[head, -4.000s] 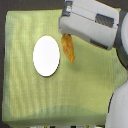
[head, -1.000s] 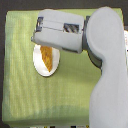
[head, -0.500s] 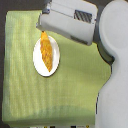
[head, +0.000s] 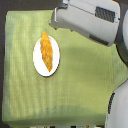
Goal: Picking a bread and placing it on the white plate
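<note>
The bread (head: pixel 46 52), a golden-orange twisted loaf, lies lengthwise on the white plate (head: pixel 38 64) at the exterior view's left of the green cloth. Nothing is touching it. My gripper (head: pixel 54 20) is above and to the exterior view's right of the plate, at the end of the bulky grey arm (head: pixel 90 22), and is apart from the bread. The arm's casing hides the fingers, so how the jaws stand does not show.
A green cloth (head: pixel 75 85) covers the table. The robot's grey body (head: pixel 120 100) fills the exterior view's right edge. Dark floor borders the cloth at the top and left.
The arm has pulled away up and toward the exterior view's right. The bread, held over the plate a second ago, now rests on it alone.
</note>
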